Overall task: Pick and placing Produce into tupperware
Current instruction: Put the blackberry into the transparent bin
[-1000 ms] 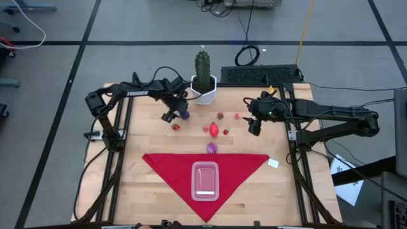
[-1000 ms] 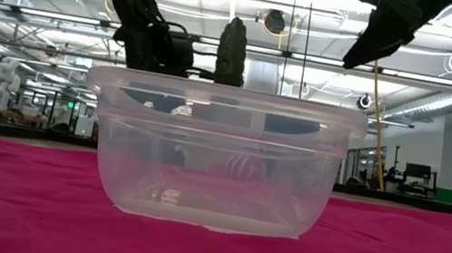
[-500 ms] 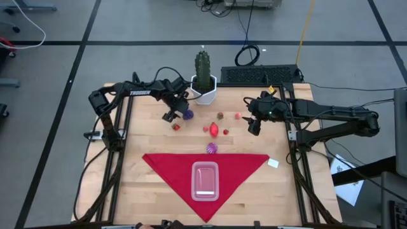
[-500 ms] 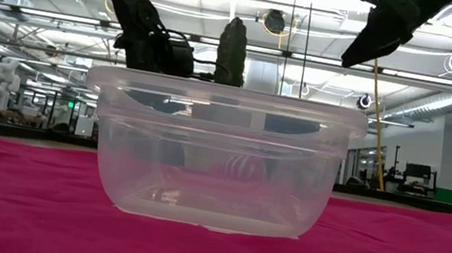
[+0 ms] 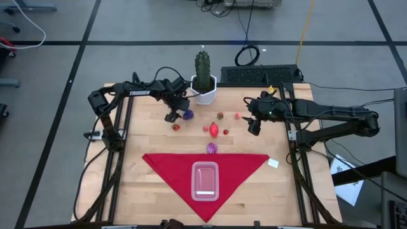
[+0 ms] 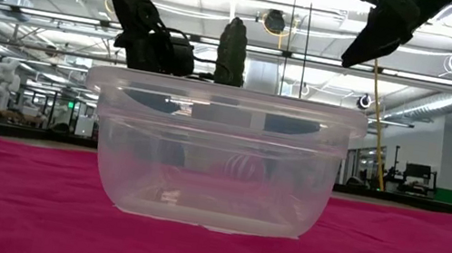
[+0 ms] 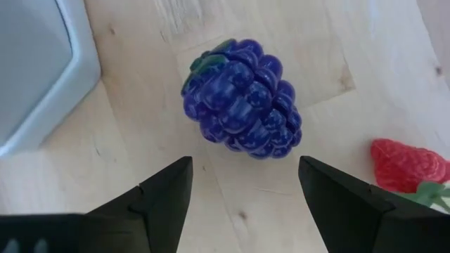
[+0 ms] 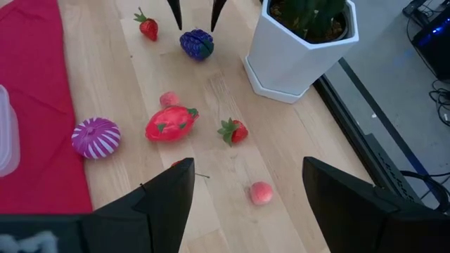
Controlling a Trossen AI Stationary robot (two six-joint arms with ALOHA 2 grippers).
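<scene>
wooden table point(image 5: 152, 191) with red cloth point(image 5: 165, 166) | tupperware point(image 5: 205, 180) on cloth, empty, nothing placed | all produce on bare wood | left gripper point(image 5: 172, 116) released, jaws spread beside dark purple berry point(image 7: 242, 98), not grasping | right gripper point(image 5: 254, 126) released, waiting near pink piece point(image 5: 237, 116)

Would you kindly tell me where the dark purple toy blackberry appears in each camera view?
High view: dark purple toy blackberry below-left of the white cactus pot.
Low view: not visible.
Left wrist view: blackberry centred, beyond the open left end effector.
Right wrist view: blackberry left of the pot.
Shared landmark: the pot.
</scene>
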